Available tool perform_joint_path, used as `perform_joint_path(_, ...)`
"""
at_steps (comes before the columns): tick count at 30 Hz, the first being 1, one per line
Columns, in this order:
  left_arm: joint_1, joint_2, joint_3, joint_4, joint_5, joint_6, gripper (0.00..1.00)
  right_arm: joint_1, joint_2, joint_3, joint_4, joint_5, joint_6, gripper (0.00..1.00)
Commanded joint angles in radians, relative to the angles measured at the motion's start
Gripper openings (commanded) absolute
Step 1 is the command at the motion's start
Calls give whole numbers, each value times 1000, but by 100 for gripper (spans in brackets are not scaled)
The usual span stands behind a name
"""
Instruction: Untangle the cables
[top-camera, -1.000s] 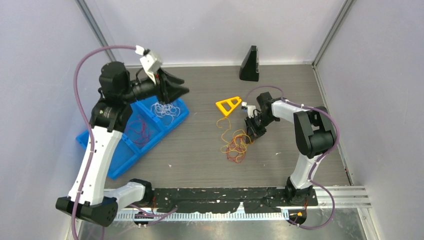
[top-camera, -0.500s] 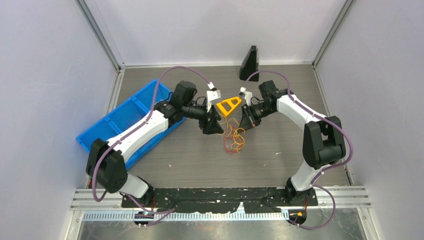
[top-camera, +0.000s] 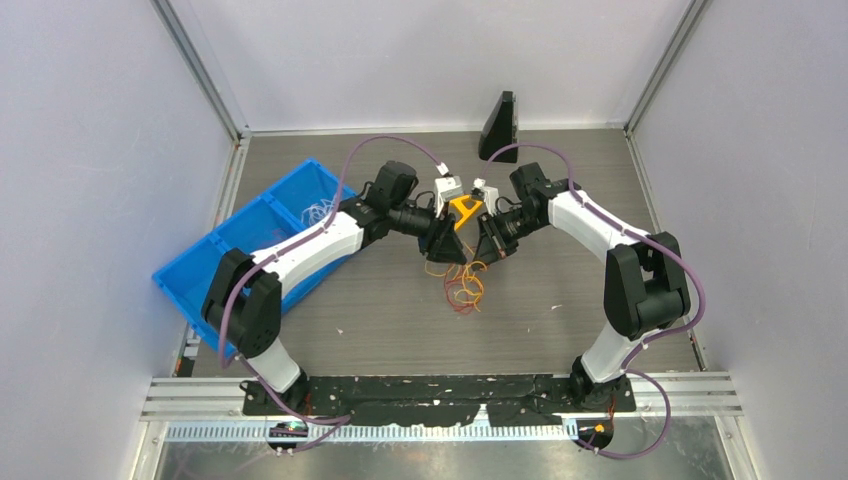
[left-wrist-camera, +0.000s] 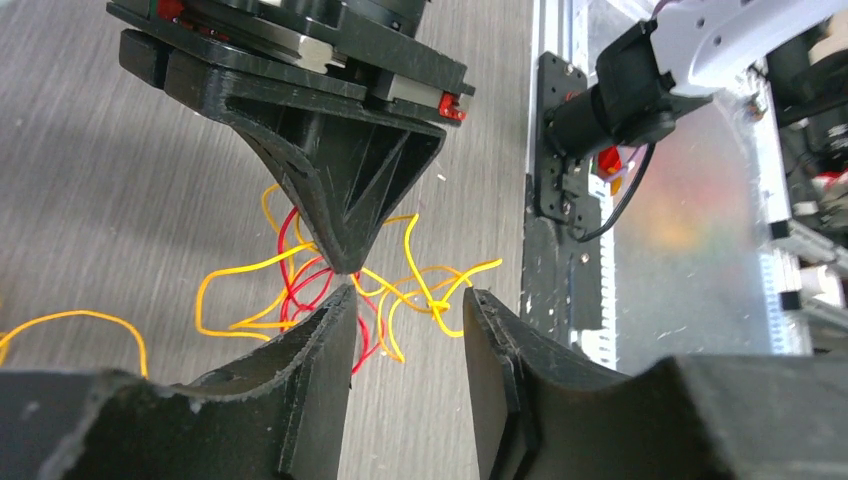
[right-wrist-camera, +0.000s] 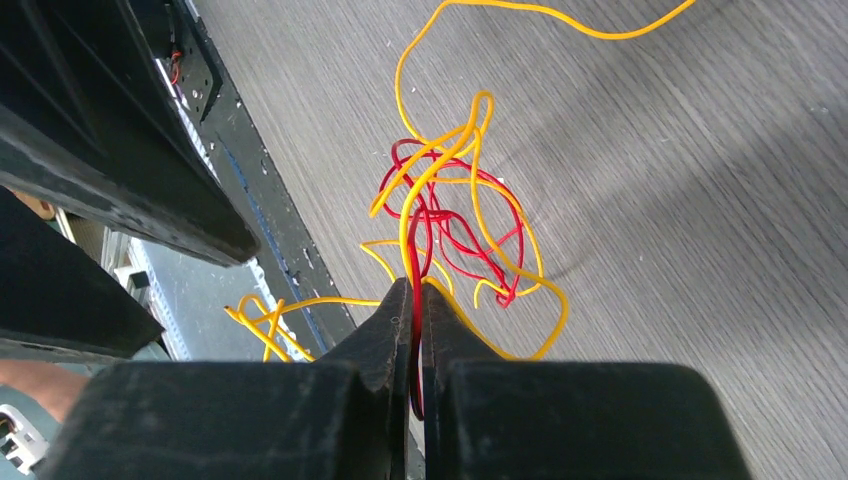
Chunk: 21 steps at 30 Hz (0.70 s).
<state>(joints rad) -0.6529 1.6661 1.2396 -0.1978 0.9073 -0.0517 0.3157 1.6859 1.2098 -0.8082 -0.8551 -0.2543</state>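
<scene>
Right gripper (right-wrist-camera: 412, 290) clamped on hanging cable tangle (top-camera: 462, 290); left gripper (left-wrist-camera: 408, 300) parted, empty, beside tangle. I should pinch one yellow strand (left-wrist-camera: 437, 303) only.

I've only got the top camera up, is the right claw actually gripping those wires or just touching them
Observer: Gripping. In the right wrist view the right claw is shut on the tangle, with red and yellow wires both running into the pinch.
Operator: And the left claw, has it got anything?
Observer: No. The left wrist view shows the left claw open with nothing in its gap. The wires lie beyond it, under the tip of the right claw.
</scene>
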Motion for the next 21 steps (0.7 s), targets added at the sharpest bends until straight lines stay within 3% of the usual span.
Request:
perform_joint_path(1, -9, 41, 34, 112, 27, -145, 43, 10, -21, 49, 23, 25, 40, 5)
perform_joint_path(21, -63, 117, 68, 95, -15, -165, 34, 20, -37, 17, 47, 44, 74, 5)
